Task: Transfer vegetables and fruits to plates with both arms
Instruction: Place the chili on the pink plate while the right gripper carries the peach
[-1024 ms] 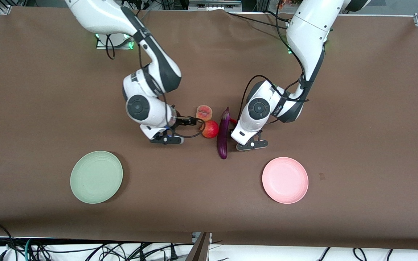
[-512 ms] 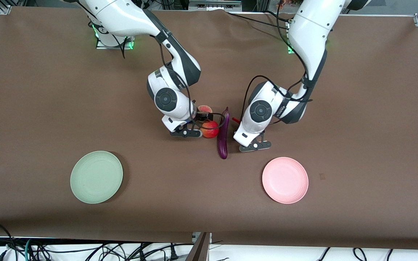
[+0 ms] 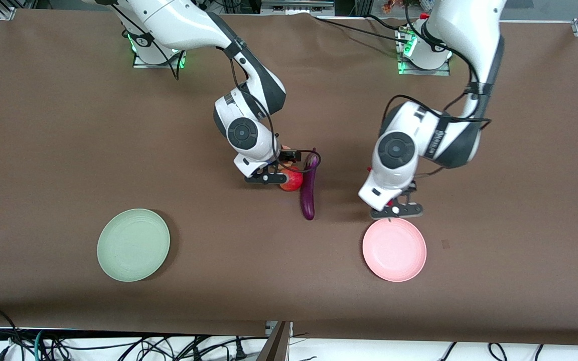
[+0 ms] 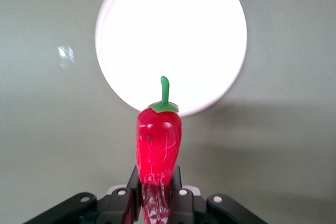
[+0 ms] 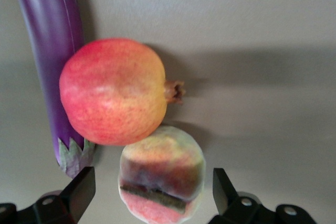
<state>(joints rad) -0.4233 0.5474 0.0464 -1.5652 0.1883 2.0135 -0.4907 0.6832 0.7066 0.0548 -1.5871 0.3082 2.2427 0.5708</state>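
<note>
My left gripper (image 4: 156,199) is shut on the lower end of the red chili pepper (image 4: 158,135), green stem pointing away. It hangs over the edge of the pink plate (image 3: 394,249) nearest the arms; in the left wrist view the plate (image 4: 170,40) glares white. My right gripper (image 5: 152,178) is open, one finger on each side of the peach (image 5: 161,182) without touching it. Against the peach lies the round red fruit (image 5: 113,90) (image 3: 293,181). The purple eggplant (image 3: 308,193) (image 5: 50,35) lies beside both, on the left arm's side. The right wrist hides most of the peach in the front view.
The pale green plate (image 3: 133,244) sits toward the right arm's end of the brown table, about as near the front camera as the pink one. Cables hang below the table's front edge.
My left gripper closed on the chili beside the eggplant, lifted it and carried it to the pink plate's edge. My right gripper moved from beside the red fruit to straddle the peach.
</note>
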